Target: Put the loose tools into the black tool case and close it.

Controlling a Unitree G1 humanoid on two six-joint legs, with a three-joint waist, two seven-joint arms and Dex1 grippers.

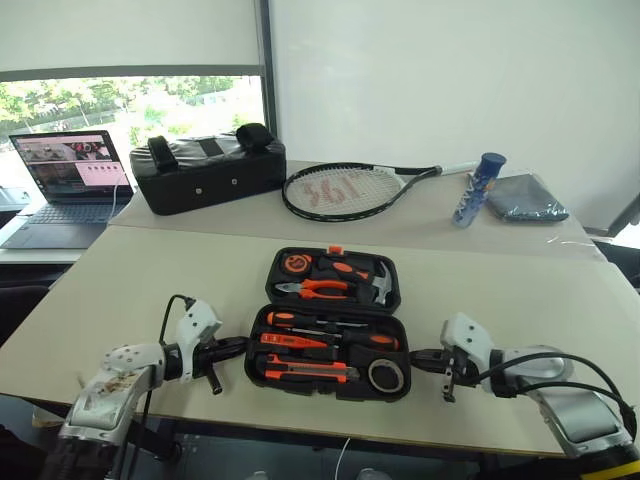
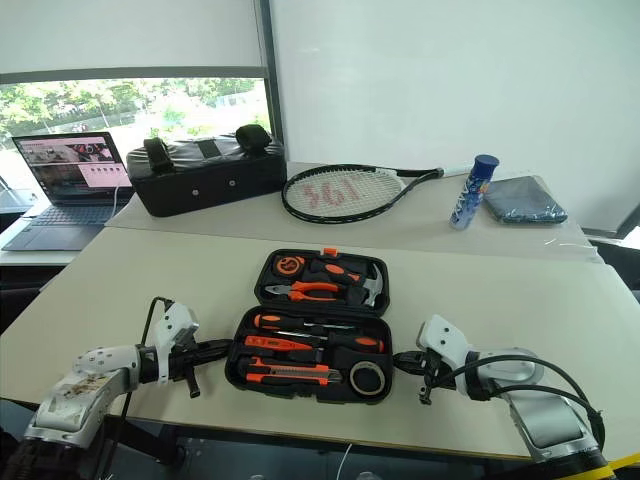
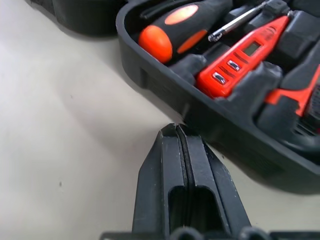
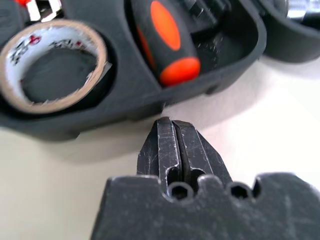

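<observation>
So the black tool case (image 1: 330,325) is sitting wide open on the bench (image 1: 150,275) right in front of me, lid half lying flat toward the far side, and as far as I can tell every tool is already in its slot — so what's left is the close. Biggest worry is the lid: if I only catch it from one side, the whole case could skid across the smooth bench or twist instead of folding. Next one down, anything riding proud of its moulded slot could stop the halves meeting, and the orange latch (image 1: 334,249) wouldn't catch; the black-and-orange screwdriver (image 3: 180,25) and the utility knife (image 1: 305,371) look seated, but I can't judge that for sure from here. Smallest risk is the tape roll (image 4: 52,62) popping out of its round pocket if I bump the near corner. Left hand (image 3: 177,132) has its fingers pressed together, holding nothing, tip just beside the case's left wall. Right hand (image 4: 172,125) is the same — pinched shut, empty, just short of the right wall.
</observation>
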